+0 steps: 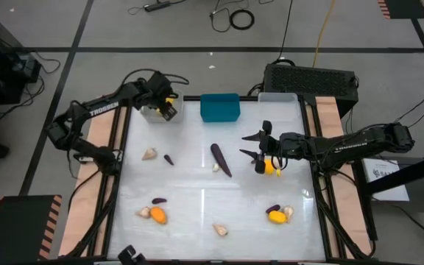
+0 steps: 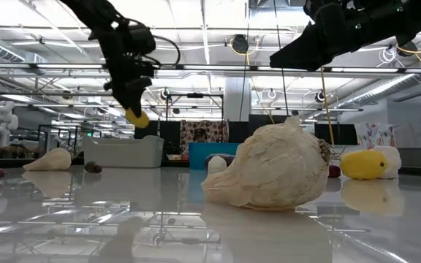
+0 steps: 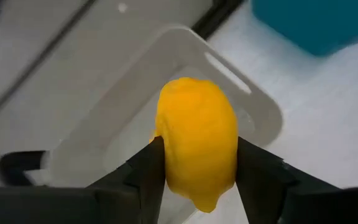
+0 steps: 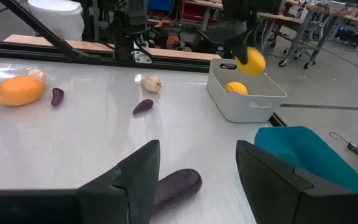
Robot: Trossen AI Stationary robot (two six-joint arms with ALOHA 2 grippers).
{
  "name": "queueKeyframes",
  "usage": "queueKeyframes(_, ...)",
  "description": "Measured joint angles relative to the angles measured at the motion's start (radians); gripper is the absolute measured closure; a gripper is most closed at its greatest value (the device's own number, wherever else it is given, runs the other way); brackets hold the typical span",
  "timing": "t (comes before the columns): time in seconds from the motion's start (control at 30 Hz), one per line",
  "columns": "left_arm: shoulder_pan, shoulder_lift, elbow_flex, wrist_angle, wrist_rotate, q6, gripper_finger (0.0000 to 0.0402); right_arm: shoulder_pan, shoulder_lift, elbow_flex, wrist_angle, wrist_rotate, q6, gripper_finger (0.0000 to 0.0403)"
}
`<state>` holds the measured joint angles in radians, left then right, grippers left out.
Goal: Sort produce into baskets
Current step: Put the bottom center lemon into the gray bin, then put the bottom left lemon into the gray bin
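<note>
My left gripper [image 1: 167,104] is shut on a yellow-orange fruit [image 3: 196,134] and hangs over the light grey bin [image 1: 153,113] at the table's far left. The bin holds another yellow fruit [image 4: 236,89]. My right gripper [image 1: 250,146] is open and empty, above the table right of centre. Its fingers point toward the long purple eggplant [image 1: 221,160], which lies flat on the table and also shows in the right wrist view [image 4: 176,186]. The teal bin [image 1: 219,107] and the translucent white bin [image 1: 278,97] stand along the far edge. My left gripper pinches the yellow fruit by its two opposite sides [image 3: 171,155] between its two fingers. The fingers come from above, pointing down. The fruit is lifted clear above the grey bin's opening [image 3: 166,81], with its lower tip sticking out past the fingertips [image 2: 137,117].
Loose produce lies about the table: a garlic bulb [image 1: 150,154] and a small purple piece [image 1: 168,159] at the left, a yellow fruit [image 1: 271,168] under my right arm, clusters at the near left [image 1: 157,214] and near right [image 1: 277,214], and a garlic bulb [image 1: 220,230] by the near edge. A black box [image 1: 311,77] stands behind the table.
</note>
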<state>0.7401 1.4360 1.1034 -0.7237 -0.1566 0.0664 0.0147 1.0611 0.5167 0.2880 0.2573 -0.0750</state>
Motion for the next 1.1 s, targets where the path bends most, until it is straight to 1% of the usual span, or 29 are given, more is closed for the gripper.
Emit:
queueKeyframes(0.23, 0.007, 0.070, 0.000, 0.015, 0.000, 0.027, 0.0190, 0.000, 0.000, 0.000, -0.012, 0.005, -0.019, 0.0200)
queueKeyframes(0.5, 0.007, 0.089, 0.000, 0.041, -0.001, 0.026, 0.0186, 0.000, 0.000, 0.000, -0.013, 0.005, -0.018, 0.0200)
queueKeyframes(0.63, 0.006, 0.082, 0.020, 0.003, 0.009, 0.021, 0.0186, 0.000, 0.000, 0.000, -0.013, 0.004, -0.016, 0.0200)
queueKeyframes(0.73, -0.001, 0.066, 0.029, -0.072, 0.095, 0.006, 0.0185, 0.000, 0.000, 0.000, -0.013, 0.004, -0.016, 0.0200)
queueKeyframes(0.87, -0.035, 0.052, 0.030, -0.213, 0.304, -0.035, 0.0185, 0.000, 0.000, 0.000, -0.015, 0.003, -0.016, 0.0200)
queueKeyframes(0.97, -0.089, 0.053, 0.031, -0.321, 0.439, -0.035, 0.0185, 0.000, 0.000, 0.000, -0.021, 0.003, -0.016, 0.0200)
queueKeyframes(1.03, -0.149, 0.053, 0.030, -0.369, 0.489, -0.035, 0.0185, 0.000, 0.000, 0.000, -0.021, 0.003, -0.015, 0.0200)
queueKeyframes(1.1, -0.222, 0.053, 0.030, -0.392, 0.504, -0.037, 0.0185, 0.000, 0.000, 0.000, -0.021, 0.003, -0.015, 0.0200)
